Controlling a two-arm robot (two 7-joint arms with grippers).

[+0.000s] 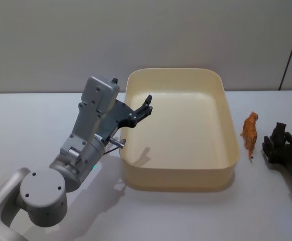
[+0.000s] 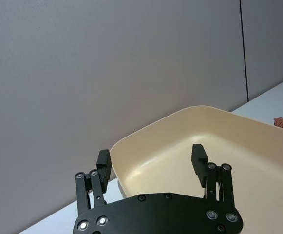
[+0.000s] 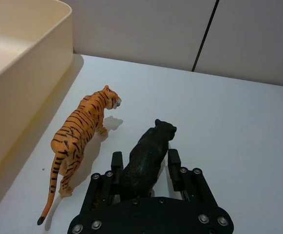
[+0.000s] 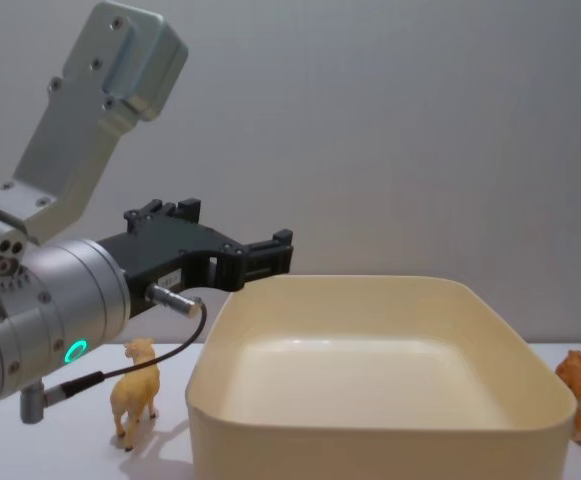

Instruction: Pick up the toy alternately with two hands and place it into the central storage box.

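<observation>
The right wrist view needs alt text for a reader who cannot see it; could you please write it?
The right gripper clasps a black panther toy standing on the white table. An orange striped tiger toy stands just beside it, between the panther and the wall of a cream tub.

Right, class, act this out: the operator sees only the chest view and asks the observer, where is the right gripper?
Observer: The right gripper is low on the table, right of the storage box, around a black panther.
Operator: What's beside that panther?
Observer: A tiger stands between it and the box, apart from the wall.
Operator: And the other arm?
Observer: The left gripper is open and empty.
</observation>
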